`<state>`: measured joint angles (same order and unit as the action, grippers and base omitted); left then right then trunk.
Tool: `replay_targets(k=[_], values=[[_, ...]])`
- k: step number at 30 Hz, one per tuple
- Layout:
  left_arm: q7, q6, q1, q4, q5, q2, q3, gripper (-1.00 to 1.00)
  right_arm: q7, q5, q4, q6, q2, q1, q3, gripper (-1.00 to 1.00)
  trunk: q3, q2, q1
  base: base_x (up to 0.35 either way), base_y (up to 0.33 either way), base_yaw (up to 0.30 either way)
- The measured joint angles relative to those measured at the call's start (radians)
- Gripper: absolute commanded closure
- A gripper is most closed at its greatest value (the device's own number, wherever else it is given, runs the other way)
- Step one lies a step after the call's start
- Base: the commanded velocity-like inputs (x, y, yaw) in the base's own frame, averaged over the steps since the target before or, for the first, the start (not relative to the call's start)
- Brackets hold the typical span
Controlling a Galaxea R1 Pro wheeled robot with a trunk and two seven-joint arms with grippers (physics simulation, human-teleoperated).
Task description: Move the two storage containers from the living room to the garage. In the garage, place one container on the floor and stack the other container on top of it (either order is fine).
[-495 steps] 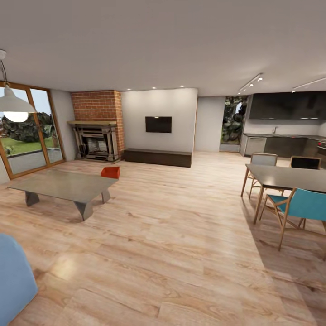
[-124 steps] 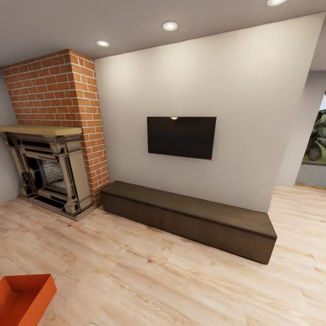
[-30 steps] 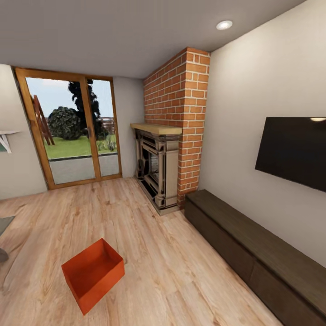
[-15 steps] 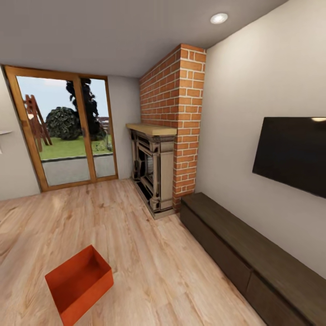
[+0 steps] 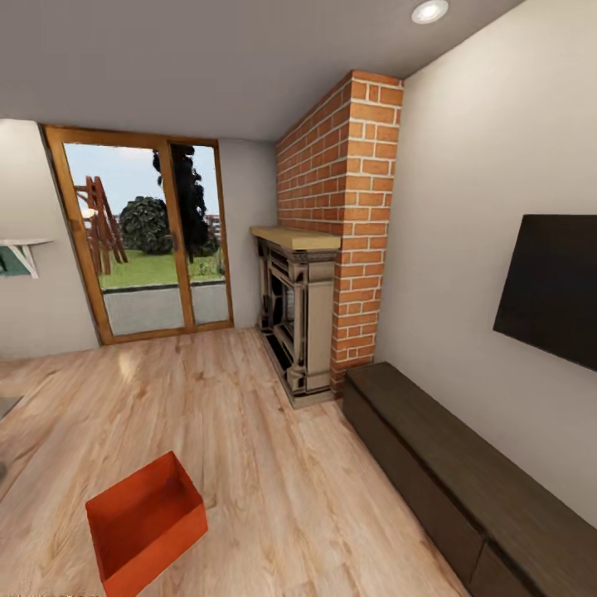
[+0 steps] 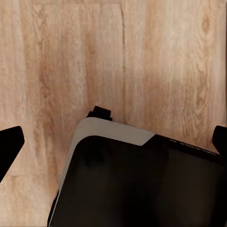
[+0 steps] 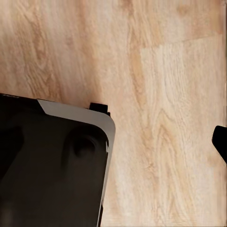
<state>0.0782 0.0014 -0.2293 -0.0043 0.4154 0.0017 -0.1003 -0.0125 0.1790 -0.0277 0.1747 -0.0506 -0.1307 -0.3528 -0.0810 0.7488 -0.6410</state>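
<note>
One orange-red storage container (image 5: 145, 522) stands on the living room's light wood plank floor (image 5: 249, 431), low at the left of the head view, open side up and empty. My left gripper (image 6: 113, 142) is open in the left wrist view, with its dark fingertips (image 6: 9, 147) far apart at the picture's two edges and nothing between them. In the right wrist view my right gripper (image 7: 113, 142) shows one dark fingertip (image 7: 220, 142) at the edge of the frame, above bare planks. Both hang over the floor beside my dark base (image 6: 142, 184), away from the container.
A brick fireplace (image 5: 303, 323) stands ahead, with a long low dark cabinet (image 5: 448, 473) and a wall TV (image 5: 551, 286) to its right. Wood-framed glass doors (image 5: 149, 240) are at the back left. A coffee table corner (image 5: 4, 406) shows at the left edge.
The head view has swung slightly, so the fireplace and doors sit further right in the picture than half a second ago. The container itself has not moved.
</note>
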Motion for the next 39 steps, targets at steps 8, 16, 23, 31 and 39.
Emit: replay_targets(k=[8,16,23,31,39], values=[[0.000,0.000,0.000,0.000,0.002,0.000,0.001,-1.00,-0.003,-0.006,0.000,0.001,-0.002,0.000,-0.002,-1.00,0.000,0.000,0.000,0.249,-0.235,0.270],[0.000,0.000,0.000,0.000,0.005,0.000,0.001,-1.00,-0.001,-0.001,0.002,0.006,-0.003,0.000,0.004,-1.00,0.000,0.000,0.000,0.245,-0.220,0.270],[0.000,-0.001,0.000,0.000,0.007,0.000,0.001,-1.00,-0.005,0.000,0.003,0.007,-0.003,0.000,0.004,-1.00,0.000,0.000,0.000,0.124,-0.083,0.270],[0.000,-0.001,0.000,0.000,0.008,0.000,0.001,-1.00,-0.006,0.000,0.003,0.007,-0.003,0.000,0.004,-1.00,0.000,0.000,0.000,0.012,-0.007,0.270],[0.000,-0.001,0.000,0.000,0.008,0.000,0.001,-1.00,-0.006,-0.002,0.003,0.006,-0.003,0.000,0.004,-1.00,0.000,0.000,0.000,0.000,0.000,0.270]])
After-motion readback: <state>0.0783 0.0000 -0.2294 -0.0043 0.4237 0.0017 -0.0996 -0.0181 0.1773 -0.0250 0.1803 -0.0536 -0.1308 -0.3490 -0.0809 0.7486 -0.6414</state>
